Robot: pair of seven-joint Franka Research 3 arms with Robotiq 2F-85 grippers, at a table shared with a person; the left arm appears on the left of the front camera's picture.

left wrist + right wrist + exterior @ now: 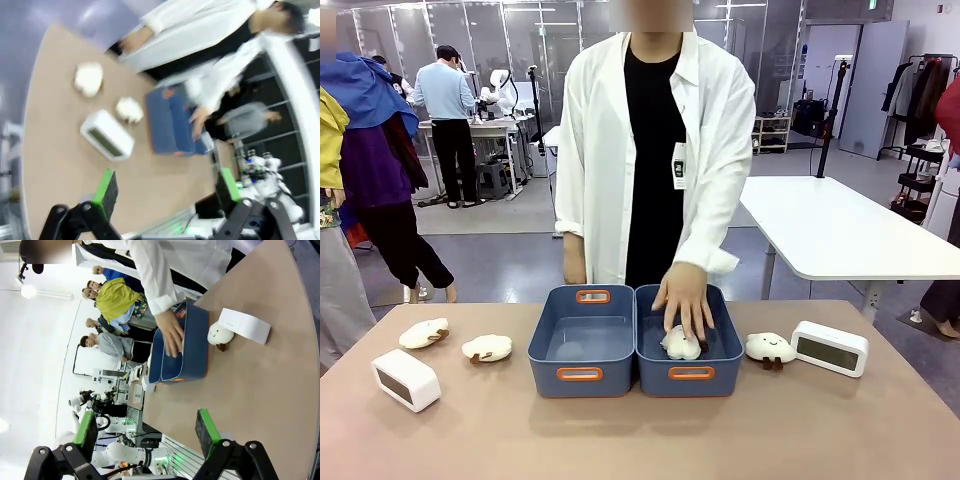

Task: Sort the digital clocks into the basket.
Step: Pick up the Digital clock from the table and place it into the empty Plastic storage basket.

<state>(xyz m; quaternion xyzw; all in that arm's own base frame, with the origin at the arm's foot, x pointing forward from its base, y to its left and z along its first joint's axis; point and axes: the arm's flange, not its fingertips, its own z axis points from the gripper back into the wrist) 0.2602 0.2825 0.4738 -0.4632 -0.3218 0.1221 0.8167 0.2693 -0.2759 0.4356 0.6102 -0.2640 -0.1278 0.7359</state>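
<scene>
Left gripper: jaws spread wide, nothing between them, hanging above the table. Right gripper: same, spread and empty.

Both clocks are out on the table, neither in a bin.
- Left clock is closest to the robot's edge, far left, with its screen toward the robot.
- The two bins sit at centre, side by side with long walls touching: left bin and right bin.
- Right bin holds the binned plush, and the person's hand rests on top of it.
- Left of the bins are the inner-left plush and the far-left plush, set apart from each other.
- Right of the bins is the right plush, then the right clock just beside it, screen toward the robot.

A person in a white shirt stands at the far edge, behind the bins.
</scene>
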